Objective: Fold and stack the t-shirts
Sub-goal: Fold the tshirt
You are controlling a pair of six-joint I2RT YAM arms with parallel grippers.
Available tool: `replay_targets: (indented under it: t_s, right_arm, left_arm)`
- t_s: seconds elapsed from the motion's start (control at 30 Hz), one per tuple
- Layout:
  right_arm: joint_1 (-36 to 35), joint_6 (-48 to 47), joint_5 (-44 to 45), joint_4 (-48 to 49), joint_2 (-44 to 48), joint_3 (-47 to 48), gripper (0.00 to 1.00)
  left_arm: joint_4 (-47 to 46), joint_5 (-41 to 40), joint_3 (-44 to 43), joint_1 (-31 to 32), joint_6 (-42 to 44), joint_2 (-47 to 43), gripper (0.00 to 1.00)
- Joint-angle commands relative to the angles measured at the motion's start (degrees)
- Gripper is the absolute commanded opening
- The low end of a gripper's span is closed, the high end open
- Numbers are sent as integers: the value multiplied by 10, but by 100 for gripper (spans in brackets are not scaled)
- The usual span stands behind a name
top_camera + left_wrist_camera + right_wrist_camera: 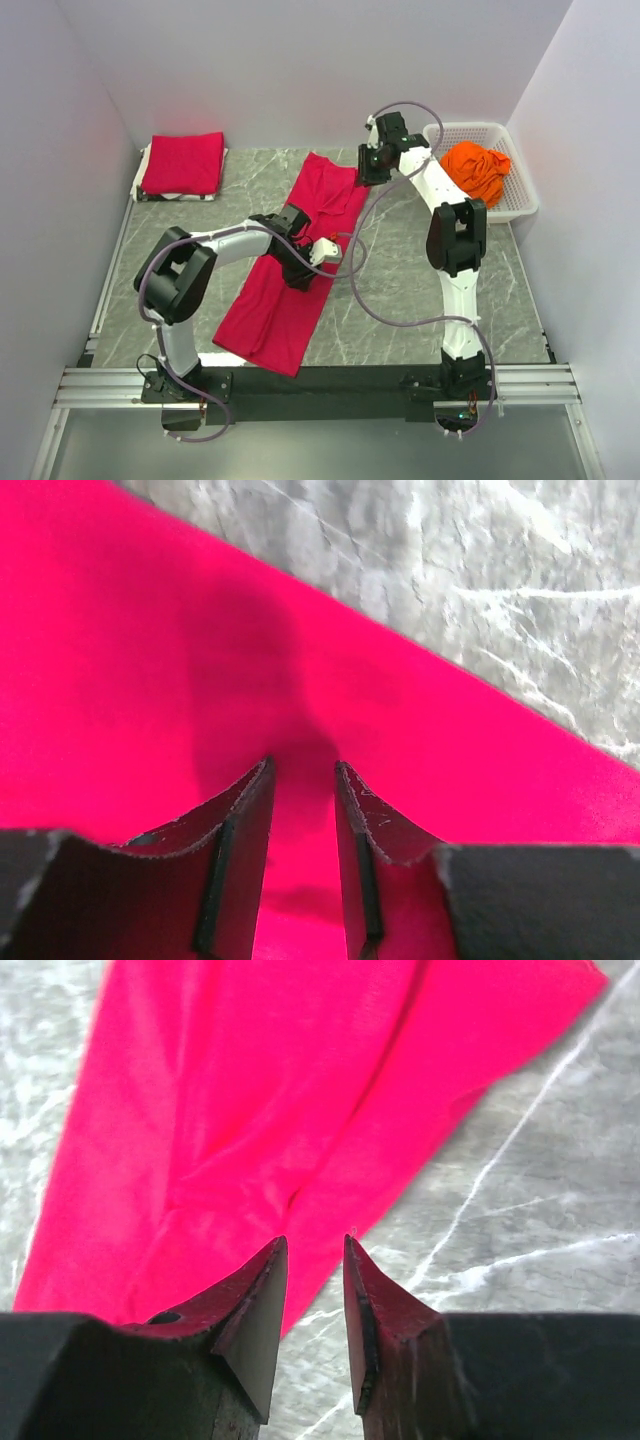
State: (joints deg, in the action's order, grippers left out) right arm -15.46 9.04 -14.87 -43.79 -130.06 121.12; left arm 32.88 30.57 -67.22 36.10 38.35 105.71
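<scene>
Over the crimson t-shirt (150, 680), left pincer (302, 767) ajar, empty.

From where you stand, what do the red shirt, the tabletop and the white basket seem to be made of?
Red t-shirt: soft matte cloth, lying in gentle folds. Tabletop: grey marble look with white veins, possibly only a printed surface. Basket: probably white plastic, judging by its moulded lattice walls.
</scene>
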Motion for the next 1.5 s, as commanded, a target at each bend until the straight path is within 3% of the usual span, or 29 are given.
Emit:
replay_targets:
  t_s: [0.0, 0.17, 0.5, 0.63, 0.8, 1.03, 1.13, 1.27, 1.47]
  right_arm:
    - [-2, 18, -3, -9, -16, 0, 36]
    - [3, 29, 10, -34, -69, 49, 34]
    - [38, 4, 15, -39, -11, 3, 33]
    - [37, 3, -9, -18, 1, -46, 33]
    - [27, 15, -35, -24, -68, -1, 29]
    - [5, 38, -56, -16, -141, 89, 29]
    - [-5, 51, -70, 12, -148, 100, 29]
    - [-19, 53, -82, 22, -162, 133, 30]
    - [-19, 42, -63, 56, -93, 72, 33]
  left_arm:
    - [-28, -6, -28, 12, -16, 14, 37]
    - [-20, -10, -45, 42, -22, 44, 36]
    - [-34, 23, -122, 95, -79, 115, 36]
    - [-23, 61, -154, 92, -112, 102, 39]
    - [-23, 118, -140, 46, -136, 18, 42]
    - [-84, 142, -123, -102, -237, -33, 45]
    - [-103, 87, -172, -144, -314, 15, 56]
    - [-117, 87, -249, -190, -415, 114, 49]
    - [-174, 81, -323, -199, -509, 207, 38]
